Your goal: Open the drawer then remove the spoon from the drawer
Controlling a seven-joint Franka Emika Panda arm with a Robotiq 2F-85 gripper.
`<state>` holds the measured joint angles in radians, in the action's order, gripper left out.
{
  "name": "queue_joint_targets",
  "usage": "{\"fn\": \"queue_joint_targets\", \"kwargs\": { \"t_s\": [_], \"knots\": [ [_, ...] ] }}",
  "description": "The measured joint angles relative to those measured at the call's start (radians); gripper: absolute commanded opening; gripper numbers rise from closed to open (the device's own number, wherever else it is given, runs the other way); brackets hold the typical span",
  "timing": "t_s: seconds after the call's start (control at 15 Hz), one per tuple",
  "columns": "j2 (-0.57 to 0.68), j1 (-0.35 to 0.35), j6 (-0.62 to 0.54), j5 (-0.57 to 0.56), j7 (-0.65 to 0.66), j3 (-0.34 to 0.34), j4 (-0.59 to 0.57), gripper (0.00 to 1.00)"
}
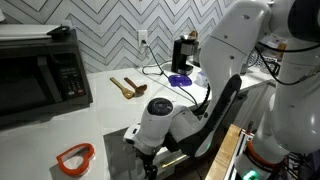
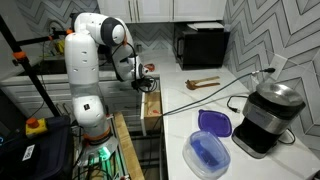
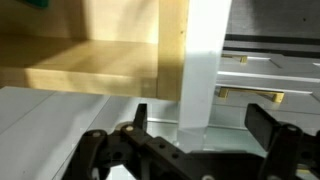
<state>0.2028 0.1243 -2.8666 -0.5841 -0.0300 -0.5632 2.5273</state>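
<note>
drawer open, spoon not in sight

the drawer [image 3: 100,60] stands pulled out, and the wrist view shows its light wood inside below me. the spoon i cannot find in any view. my claw [image 3: 200,115] is spread wide and holds nothing. the white drawer front [image 3: 205,50] lies between its fingers. if i go down from here, a finger may strike that front and push the drawer shut. the brown utensils [image 1: 127,87] on the counter [image 1: 100,115] are not my goal.

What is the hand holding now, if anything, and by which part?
Nothing is held. In the wrist view the hand is open; its fingers stand on either side of the drawer front, with a gap on each side.
</note>
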Motion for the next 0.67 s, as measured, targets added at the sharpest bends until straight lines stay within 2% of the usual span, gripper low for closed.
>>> {"fn": "queue_joint_targets", "kwargs": {
  "t_s": [0.33,0.67],
  "knots": [
    [-0.028,-0.072,0.072,0.255,-0.177,-0.129,0.001,1.00],
    [-0.068,-0.124,0.139,0.458,-0.313,-0.212,-0.002,1.00]
  ]
}}
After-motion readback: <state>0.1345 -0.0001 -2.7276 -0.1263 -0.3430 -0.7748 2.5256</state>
